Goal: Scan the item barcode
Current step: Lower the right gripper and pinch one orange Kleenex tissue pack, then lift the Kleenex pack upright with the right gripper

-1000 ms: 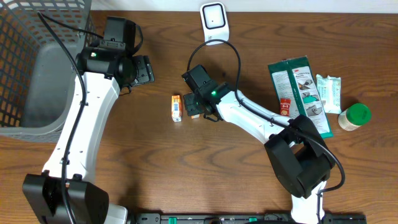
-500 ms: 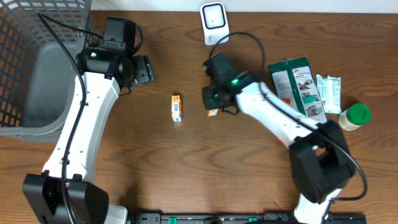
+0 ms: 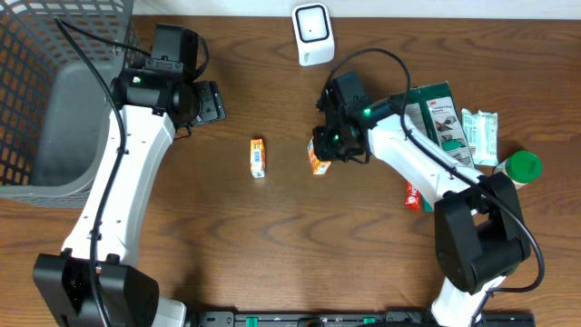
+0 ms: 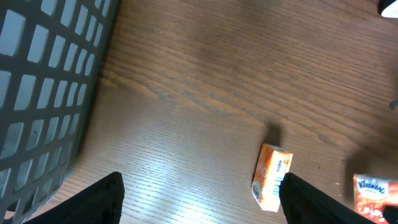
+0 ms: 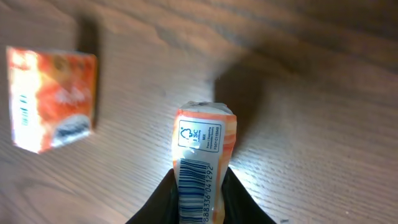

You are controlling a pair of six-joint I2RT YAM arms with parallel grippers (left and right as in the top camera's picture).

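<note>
While the right gripper [image 5: 199, 202] clamps the orange carton [image 5: 203, 146] between its fingertips, it apparently hangs above the table [image 5: 323, 143].

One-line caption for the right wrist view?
Right gripper pinches a small orange box, barcode facing the camera, above a wooden table; second orange box nearby.

1. A dark wooden table [image 3: 272, 245] carries everything.
2. A grey mesh basket [image 3: 27, 45] stands at its far left corner.
3. A white scanner [image 3: 311, 33] stands mid-way along the far edge.
4. A small orange carton [image 3: 259, 157] lies alone near the middle.
5. On the right lie a green packet [image 3: 445, 123], a white-and-green sachet [image 3: 479, 136] just beside it, a green-lidded jar [image 3: 517, 170] and a small red item [image 3: 413, 195].
</note>
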